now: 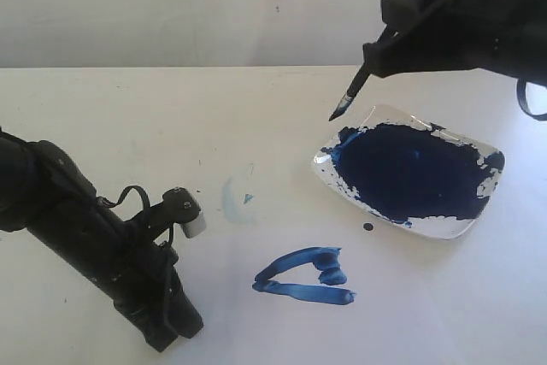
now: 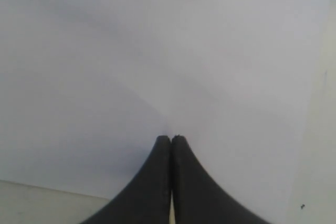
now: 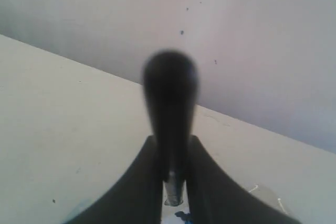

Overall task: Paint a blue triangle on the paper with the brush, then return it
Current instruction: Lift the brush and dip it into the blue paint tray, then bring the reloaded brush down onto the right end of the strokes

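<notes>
Exterior view
- Brush (image 1: 353, 93): in the air, tilted, bristle tip down over the far corner of the paint dish (image 1: 468, 226), not touching it.
- Right end effector (image 1: 386, 38): clamped narrowly on the handle of the brush.
- Blue triangle (image 1: 303, 278): painted on the paper (image 1: 282, 228), near the dish but apart from it.
- Left end effector (image 1: 175, 326): low on the paper, well apart from the brush.
- Surroundings: a pale blue smudge (image 1: 238, 201) lies between the left arm and the triangle.

Left wrist view
- Left end effector (image 2: 171, 139): fingers pressed together, holding nothing.
- Paper (image 2: 157, 66): bare, with a corner of blue paint at its far edge.

Right wrist view
- Right end effector (image 3: 173, 182): fingers close on either side of the black handle (image 3: 170, 98), whose end is blurred.

Assessment
- Handling: judged light, stiff and slim. The round handle may pivot in the grip, and the bristles are soft and wet.
- Hold point: mid-handle, above the ferrule.
- Obstructions: the dish rim lies below the tip, and the triangle would probably smear if brushed.
</notes>
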Tool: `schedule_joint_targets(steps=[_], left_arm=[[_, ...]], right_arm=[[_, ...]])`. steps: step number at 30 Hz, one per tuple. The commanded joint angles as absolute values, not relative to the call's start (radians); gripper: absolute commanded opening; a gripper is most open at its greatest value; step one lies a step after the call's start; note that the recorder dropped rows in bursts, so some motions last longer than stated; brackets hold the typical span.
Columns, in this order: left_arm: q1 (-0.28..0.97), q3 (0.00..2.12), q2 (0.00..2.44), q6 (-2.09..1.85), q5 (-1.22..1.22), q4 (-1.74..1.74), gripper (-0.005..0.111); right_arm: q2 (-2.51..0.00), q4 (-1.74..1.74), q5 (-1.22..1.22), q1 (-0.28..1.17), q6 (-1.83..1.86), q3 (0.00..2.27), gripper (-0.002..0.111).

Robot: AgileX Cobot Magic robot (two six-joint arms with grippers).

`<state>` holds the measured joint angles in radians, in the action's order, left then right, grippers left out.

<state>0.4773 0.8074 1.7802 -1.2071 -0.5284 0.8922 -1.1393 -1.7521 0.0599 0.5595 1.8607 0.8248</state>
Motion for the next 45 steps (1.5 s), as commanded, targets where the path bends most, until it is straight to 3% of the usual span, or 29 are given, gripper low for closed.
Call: schedule_joint_targets(steps=[1,5,15,23,45], left_arm=[[0.476,0.799,1.781,-1.208,-0.551,0.898,0.000],[0.476,0.799,1.781,-1.208,-0.551,0.898,0.000],[0.476,0.799,1.781,-1.208,-0.551,0.900,0.000],[0.476,0.799,1.781,-1.208,-0.551,0.900,0.000],[0.476,0.799,1.781,-1.208,-0.551,0.900,0.000]], right_arm=[[-1.159,-1.544,0.318,0.451,1.598,0.839,0.000],[-1.229,-0.987,0.486,0.355,1.018,0.935,0.000],[-1.239,-0.695,0.785,0.336,0.814,1.022,0.000],[-1.235,-0.669,0.865,0.336,0.768,1.022,0.000],[-1.319,-0.683,0.802,0.342,0.762,1.022,0.000]])
